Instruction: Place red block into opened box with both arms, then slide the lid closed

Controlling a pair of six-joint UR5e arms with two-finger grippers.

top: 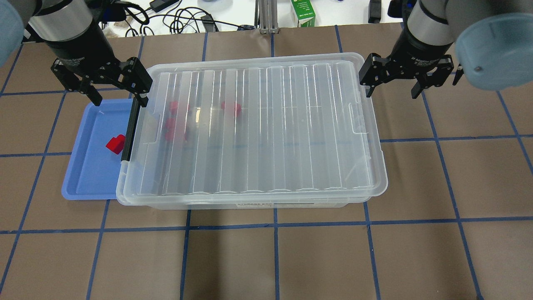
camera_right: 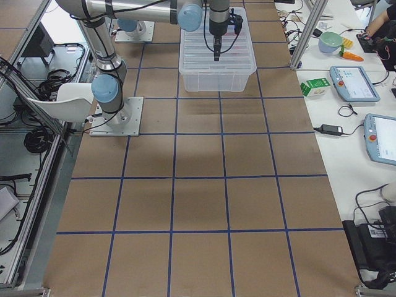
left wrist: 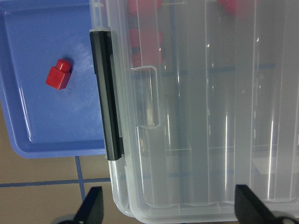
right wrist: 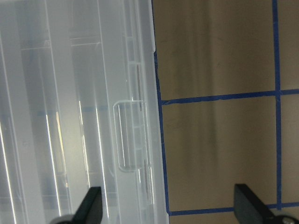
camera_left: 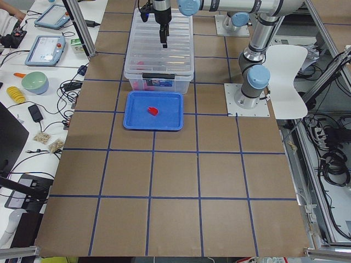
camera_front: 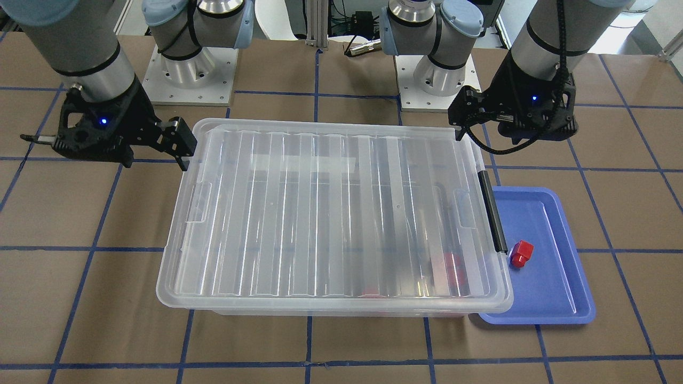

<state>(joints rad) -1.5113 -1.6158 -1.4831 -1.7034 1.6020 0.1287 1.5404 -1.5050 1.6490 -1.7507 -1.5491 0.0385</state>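
The red block (top: 115, 144) (camera_front: 521, 253) (left wrist: 59, 77) lies in a shallow blue tray (top: 87, 175) at the box's black-bar end. The clear box (top: 291, 204) has its ridged lid (top: 258, 129) (camera_front: 331, 213) lying over the whole opening. Several more red blocks (top: 231, 107) show through the lid inside. My left gripper (top: 118, 93) (left wrist: 169, 210) hovers open over the box's end by the black bar (left wrist: 107, 93). My right gripper (top: 392, 89) (right wrist: 168, 210) hovers open at the opposite end, one finger over the lid and one over the table. Neither holds anything.
The tray (camera_front: 555, 277) sits tight against the box's short end. Brown table paper with blue tape lines surrounds the box. A green carton (top: 303, 12) and cables lie beyond the far edge. The arm bases (camera_front: 187, 74) stand behind the box.
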